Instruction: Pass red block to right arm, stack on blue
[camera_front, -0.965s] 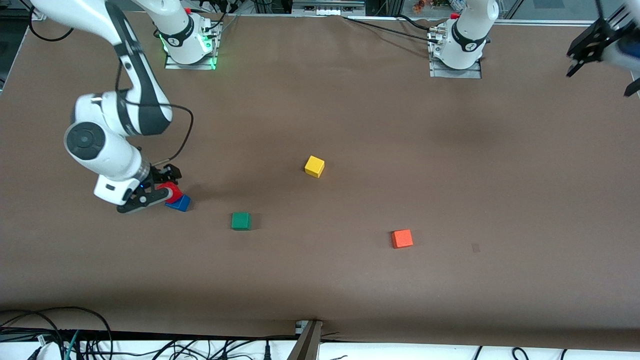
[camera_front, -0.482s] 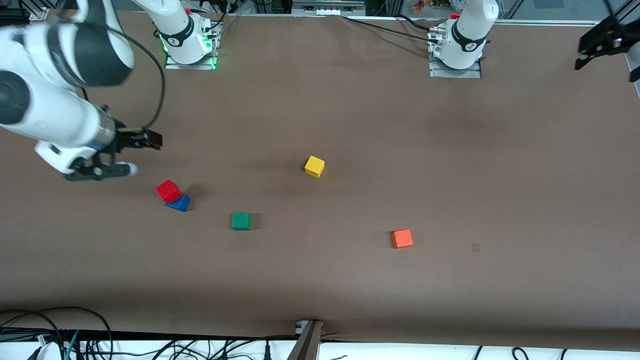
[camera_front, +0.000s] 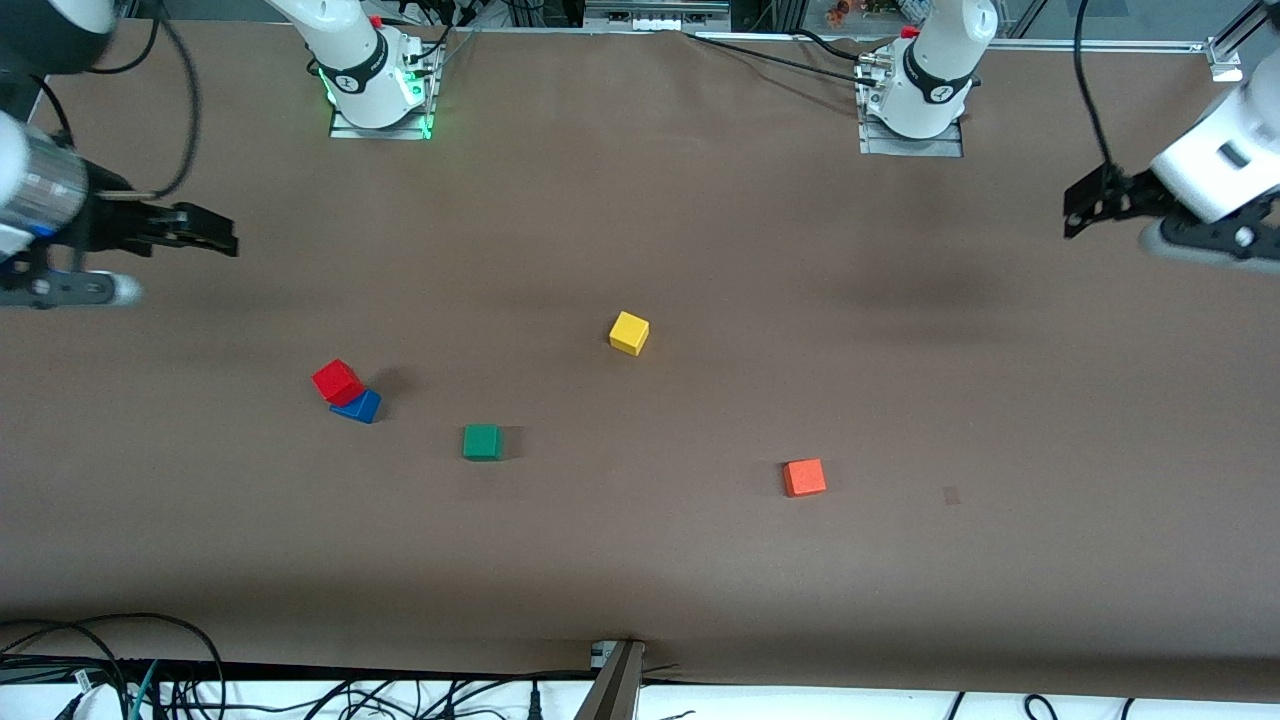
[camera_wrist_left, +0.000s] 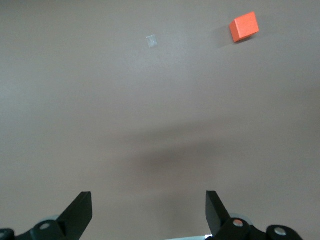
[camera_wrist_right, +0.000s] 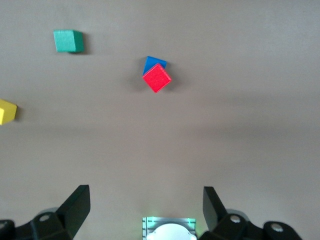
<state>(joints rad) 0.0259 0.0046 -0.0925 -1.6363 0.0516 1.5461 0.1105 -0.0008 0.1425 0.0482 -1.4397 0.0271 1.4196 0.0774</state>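
The red block (camera_front: 337, 381) rests on the blue cube (camera_front: 360, 408), turned and offset so that one blue corner shows. Both show in the right wrist view, red (camera_wrist_right: 157, 78) on blue (camera_wrist_right: 152, 62). My right gripper (camera_front: 165, 260) is open and empty, up over bare table at the right arm's end, well away from the stack; its wrist view (camera_wrist_right: 145, 192) shows the jaws wide apart. My left gripper (camera_front: 1110, 225) is open and empty over bare table at the left arm's end, and its wrist view (camera_wrist_left: 149, 197) shows nothing between the jaws.
A green cube (camera_front: 482, 441) lies beside the stack, toward the middle. A yellow cube (camera_front: 629, 332) sits mid-table. An orange cube (camera_front: 804, 477) lies nearer the front camera, toward the left arm's end, and shows in the left wrist view (camera_wrist_left: 244, 27). Cables run along the front edge.
My right gripper let go of the red block on the blue cube, rose and drew away toward its end of the table. My left gripper came lower over its end.
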